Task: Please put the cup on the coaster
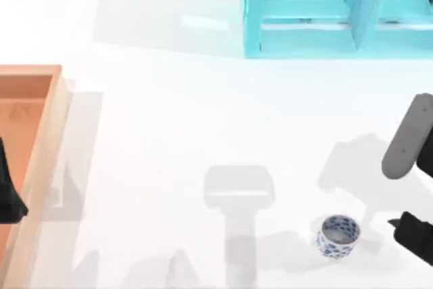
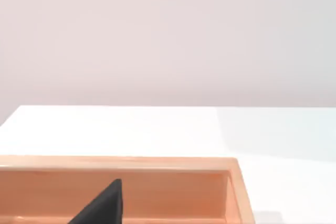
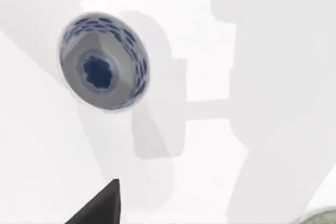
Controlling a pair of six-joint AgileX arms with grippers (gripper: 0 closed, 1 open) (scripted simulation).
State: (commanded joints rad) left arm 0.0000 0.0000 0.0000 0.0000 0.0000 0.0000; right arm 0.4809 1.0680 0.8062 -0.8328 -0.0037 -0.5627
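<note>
Cup [image 1: 337, 236] upright near table's [image 1: 203, 133] front edge; right gripper [image 1: 406, 229] beside it, grip state unclear. Descend centred over rim.

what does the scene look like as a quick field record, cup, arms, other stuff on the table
cup: small round white cup with blue floral pattern, upright on the white table, near front right
right gripper: just right of the cup, apart from it
left gripper: parked over the shallow wooden tray at the left edge
back: light blue cabinet
coaster placement: not yet done
</note>
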